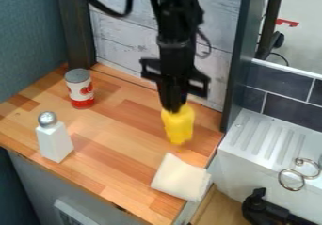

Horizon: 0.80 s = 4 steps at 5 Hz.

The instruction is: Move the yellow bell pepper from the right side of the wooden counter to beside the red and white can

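Yellow object [179,126]: right of centre in the frame, rounded and blurred; probably light, slippery if plastic, best held near its upper end.
Black gripper [174,108]: pinching that object's top from above.
White cloth [181,178]: folded, likely limp, lower centre.
Shaker [54,141]: smooth, square-sided, metallic dome, left.
Can [80,90]: cylindrical, red and white, upper left.
Counter [113,137]: wood blocks.
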{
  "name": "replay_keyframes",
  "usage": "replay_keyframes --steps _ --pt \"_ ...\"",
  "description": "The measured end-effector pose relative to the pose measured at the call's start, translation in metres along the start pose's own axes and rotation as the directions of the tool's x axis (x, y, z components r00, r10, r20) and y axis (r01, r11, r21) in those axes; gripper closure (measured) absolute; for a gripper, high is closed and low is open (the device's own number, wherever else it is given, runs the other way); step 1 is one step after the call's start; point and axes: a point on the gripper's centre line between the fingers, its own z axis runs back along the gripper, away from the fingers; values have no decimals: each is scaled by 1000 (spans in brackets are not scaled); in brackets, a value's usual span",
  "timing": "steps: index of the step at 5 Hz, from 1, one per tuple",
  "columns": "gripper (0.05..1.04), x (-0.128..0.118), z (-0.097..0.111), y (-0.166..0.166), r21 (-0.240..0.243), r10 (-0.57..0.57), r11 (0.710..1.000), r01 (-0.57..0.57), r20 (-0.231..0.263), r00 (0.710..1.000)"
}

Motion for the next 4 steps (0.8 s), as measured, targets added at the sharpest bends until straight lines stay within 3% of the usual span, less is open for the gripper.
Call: replay_keyframes --steps 1,2,3,4 --pt "987 -17 22 10 52 4 999 -3 -15 1000" --pt "987 -34 23 24 98 -14 995 22 -79 997" --pt "987 -35 23 49 119 32 993 -22 -86 996" --pt "987 -26 19 53 107 35 994 -27 -80 996"
